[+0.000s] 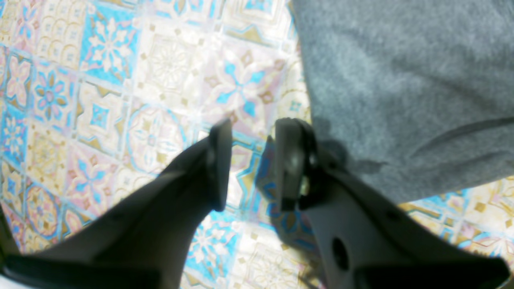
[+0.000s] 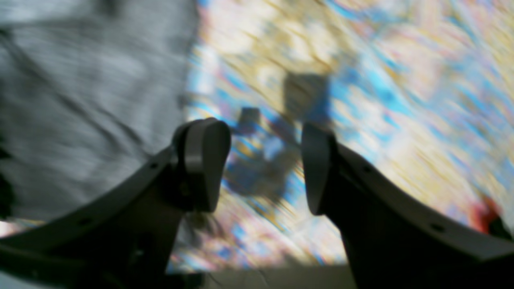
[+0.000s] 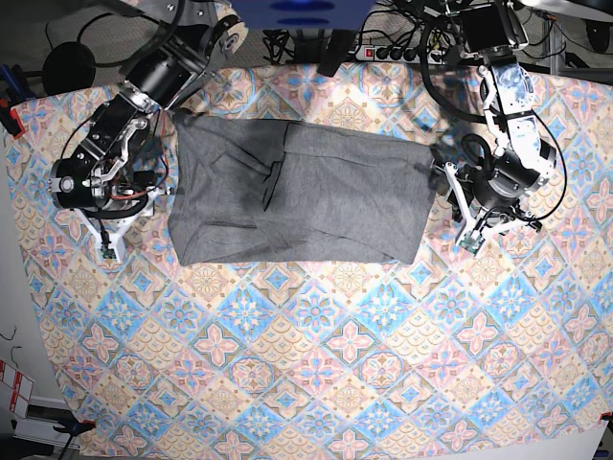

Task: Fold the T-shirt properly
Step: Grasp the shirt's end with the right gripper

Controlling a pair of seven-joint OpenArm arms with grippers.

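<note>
Grey T-shirt (image 3: 297, 196) lying folded on the patterned tabletop (image 3: 316, 364), left claw (image 1: 251, 164) parted and empty beside its edge, right claw (image 2: 265, 164) likewise spread, seemingly holding nothing in the blurred view

We see a robotics lab: a tabletop (image 3: 316, 383) under a patterned tablecloth (image 3: 287, 364), two mounted arms, a power strip (image 3: 388, 53) and tangled cables (image 3: 421, 29) along its far edge.
</note>
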